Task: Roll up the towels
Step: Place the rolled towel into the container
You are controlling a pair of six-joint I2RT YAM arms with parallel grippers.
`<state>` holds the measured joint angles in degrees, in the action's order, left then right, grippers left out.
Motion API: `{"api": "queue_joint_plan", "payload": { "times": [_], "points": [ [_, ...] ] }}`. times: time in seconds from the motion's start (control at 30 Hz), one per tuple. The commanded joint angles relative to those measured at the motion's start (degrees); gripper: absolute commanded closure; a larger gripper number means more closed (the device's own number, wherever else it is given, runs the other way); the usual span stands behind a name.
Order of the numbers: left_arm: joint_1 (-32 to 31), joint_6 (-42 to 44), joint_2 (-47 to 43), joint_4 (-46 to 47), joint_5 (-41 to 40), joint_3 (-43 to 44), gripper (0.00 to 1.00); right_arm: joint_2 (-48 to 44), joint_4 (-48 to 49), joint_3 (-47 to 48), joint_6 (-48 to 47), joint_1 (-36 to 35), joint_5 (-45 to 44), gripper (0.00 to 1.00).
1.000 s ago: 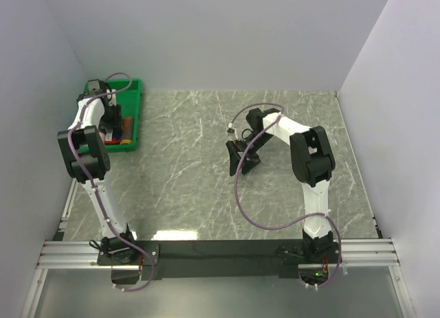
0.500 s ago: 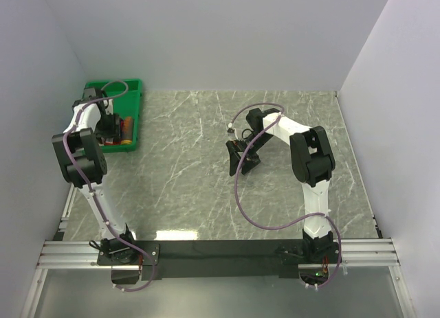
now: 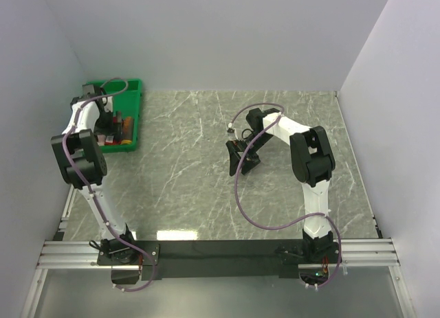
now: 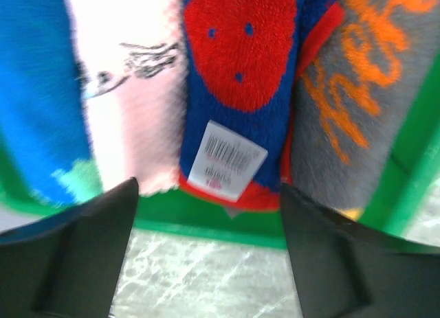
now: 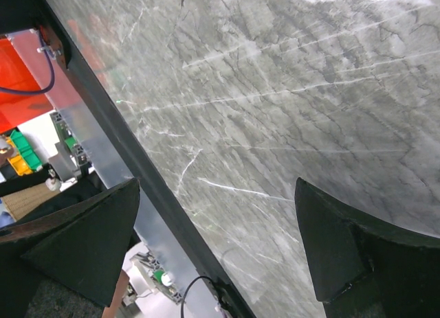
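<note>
Several towels lie side by side in the green tray. From left to right they are a blue one, a pale pink one, a red-and-blue one with a white barcode tag, and a grey one with orange lettering. My left gripper hangs open just off their near ends, above the tray's rim, and holds nothing. From above, it is over the tray at the far left. My right gripper is open and empty over the middle of the marble table.
The tray sits in the table's far left corner against the left wall. In the right wrist view, the right gripper looks down on bare marble. The table's dark edge rail crosses that view.
My left wrist has shifted a little to the left over the tray and its jaws have spread wider. The right arm has not moved.
</note>
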<state>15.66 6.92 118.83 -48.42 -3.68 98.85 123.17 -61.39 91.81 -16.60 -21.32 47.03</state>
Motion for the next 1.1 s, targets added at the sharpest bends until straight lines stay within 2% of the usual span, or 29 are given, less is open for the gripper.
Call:
{"api": "queue_joint_plan", "payload": {
  "times": [0.0,0.03,0.23,0.4,0.47,0.63,0.77,0.9,1.07],
  "points": [
    [0.3,1.5,-7.6,-2.5,0.6,5.2,0.09,-3.4,-1.1,1.2,-1.2,0.4,0.8,0.0],
    [0.3,2.0,-8.3,-2.6,0.7,5.6,0.01,-4.0,-1.0,1.0,-1.2,0.5,0.2,0.0],
    [0.3,3.8,-13.0,-2.9,3.4,8.1,0.0,-8.1,0.9,-0.5,-1.1,2.6,-2.2,0.0],
    [0.3,0.6,-18.5,-0.9,11.0,9.2,0.01,-13.0,3.1,-2.2,0.5,5.6,-3.6,0.0],
    [0.2,1.3,-20.4,-0.6,16.9,8.8,0.0,-15.0,3.7,-2.7,0.9,7.3,-4.2,0.0],
    [-6.2,4.1,-23.6,-0.7,18.3,6.6,0.01,-23.0,7.0,-5.4,3.2,11.6,-7.9,0.0],
    [-13.6,3.8,-25.8,2.5,14.2,-1.5,0.0,-28.5,10.1,-8.5,5.1,17.4,-10.3,0.0],
    [-21.9,2.5,-28.2,8.0,13.3,-11.1,0.01,-35.1,12.3,-15.5,5.4,21.1,-12.7,0.0],
    [-25.6,1.2,-28.9,12.1,14.3,-19.6,0.0,-42.1,14.4,-24.6,4.2,22.5,-16.3,0.0]
  ]
}}
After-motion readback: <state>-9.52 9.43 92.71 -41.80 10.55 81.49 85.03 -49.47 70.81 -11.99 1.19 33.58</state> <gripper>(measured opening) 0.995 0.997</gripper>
